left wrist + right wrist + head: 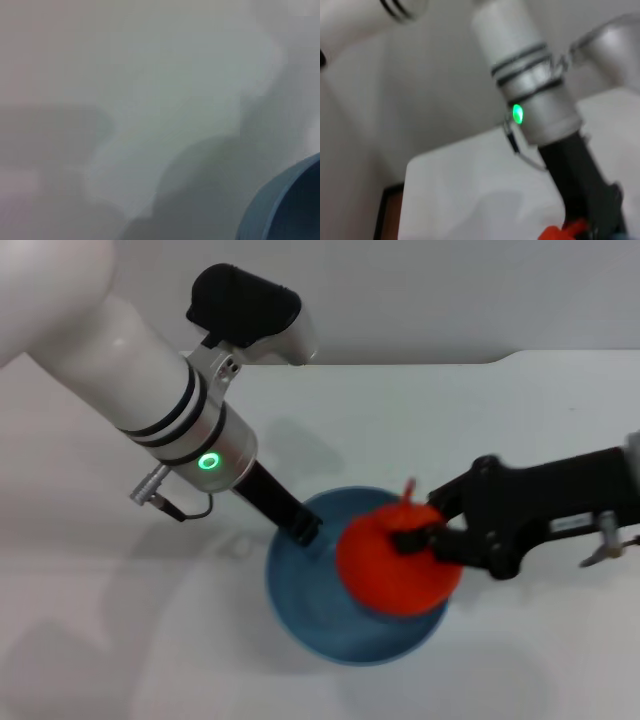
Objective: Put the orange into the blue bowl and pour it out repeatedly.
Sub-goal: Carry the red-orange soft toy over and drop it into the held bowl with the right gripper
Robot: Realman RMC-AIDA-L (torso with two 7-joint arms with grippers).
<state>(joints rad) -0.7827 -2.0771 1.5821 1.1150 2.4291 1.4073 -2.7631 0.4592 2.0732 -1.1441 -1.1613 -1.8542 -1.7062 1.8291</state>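
Note:
The blue bowl (300, 595) stands on the white table in the head view. My left gripper (305, 532) is at the bowl's left rim and appears shut on it. My right gripper (415, 540) comes in from the right and is shut on the orange (390, 575), holding it just over the right half of the bowl. The left wrist view shows only a piece of the bowl's rim (270, 210). The right wrist view shows a sliver of the orange (555, 233) and my left arm (540, 110) beyond it.
The white table (450, 420) runs out around the bowl, with its far edge and a grey wall behind. A dark floor patch (390, 210) shows past the table's edge in the right wrist view.

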